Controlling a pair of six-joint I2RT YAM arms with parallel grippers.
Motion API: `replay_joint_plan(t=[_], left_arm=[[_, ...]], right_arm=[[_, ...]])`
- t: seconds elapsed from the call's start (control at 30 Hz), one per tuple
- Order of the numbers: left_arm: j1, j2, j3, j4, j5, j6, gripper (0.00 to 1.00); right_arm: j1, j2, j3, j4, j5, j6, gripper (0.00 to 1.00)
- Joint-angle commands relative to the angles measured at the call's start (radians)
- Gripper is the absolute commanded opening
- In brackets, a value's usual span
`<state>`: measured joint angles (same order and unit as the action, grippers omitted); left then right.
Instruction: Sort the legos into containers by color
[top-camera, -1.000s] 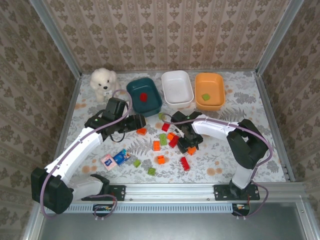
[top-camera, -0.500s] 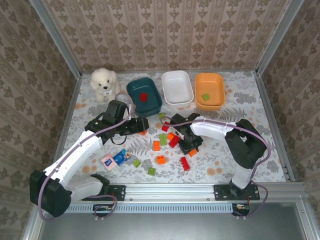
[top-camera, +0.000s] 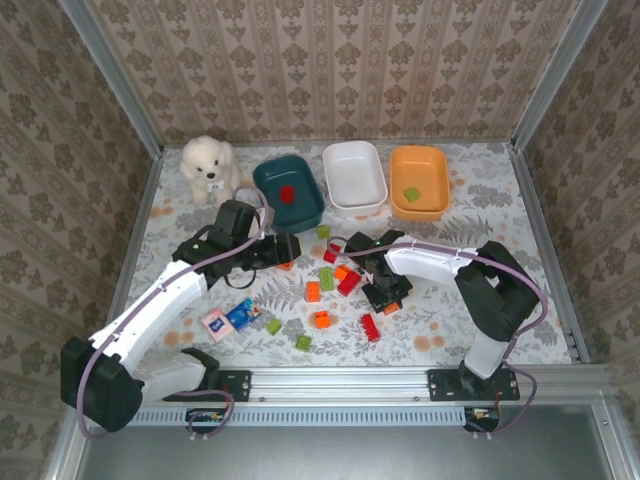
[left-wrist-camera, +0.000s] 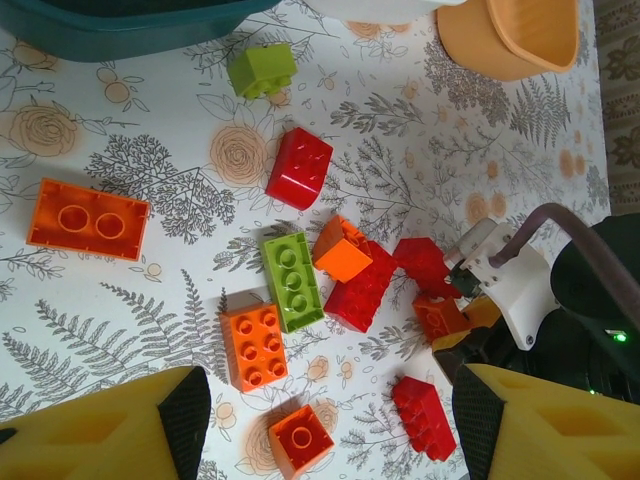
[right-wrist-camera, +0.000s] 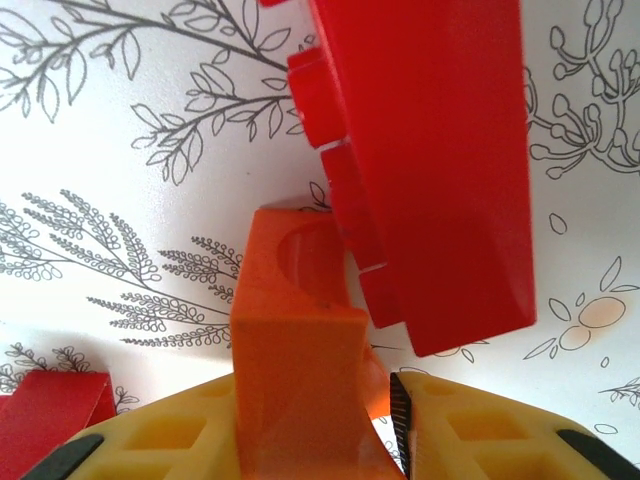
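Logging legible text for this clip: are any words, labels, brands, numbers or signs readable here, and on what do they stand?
No text can be read in any view.
Packet: blue and pink print, too small to read.
Bricks: no legible lettering on the studs.

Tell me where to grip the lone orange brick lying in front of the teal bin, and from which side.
Pinch the orange brick across its two long walls, coming straight down. It lies flat, broad face up, apart from the other bricks, so both walls are free and the short span likely suits the jaws.
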<state>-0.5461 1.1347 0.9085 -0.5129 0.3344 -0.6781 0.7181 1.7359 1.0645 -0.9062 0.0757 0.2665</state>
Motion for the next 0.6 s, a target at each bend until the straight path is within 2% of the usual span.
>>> replay_joint_plan(t=[0.0, 0.3, 0.43, 0.57], left_arm=[[-0.017, 0.012, 0.014, 0.035, 0.040, -0.001, 0.68], [-0.035, 0.010, 0.002, 0.061, 0.049, -0.018, 0.68], [-0.038, 0.010, 0.010, 0.063, 0.049, -0.022, 0.68], [-0.040, 0.011, 0.029, 0.092, 0.051, -0.039, 0.68]], right_arm=[[0.003, -0.042, -0.011, -0.044, 0.006, 0.020, 0.34], [0.002, -0.126, 0.037, -0.110, -0.048, 0.034, 0.29], [-0.004, -0.182, 0.124, -0.173, -0.082, 0.056, 0.28], [-0.051, -0.186, 0.272, -0.189, -0.093, 0.067, 0.28]])
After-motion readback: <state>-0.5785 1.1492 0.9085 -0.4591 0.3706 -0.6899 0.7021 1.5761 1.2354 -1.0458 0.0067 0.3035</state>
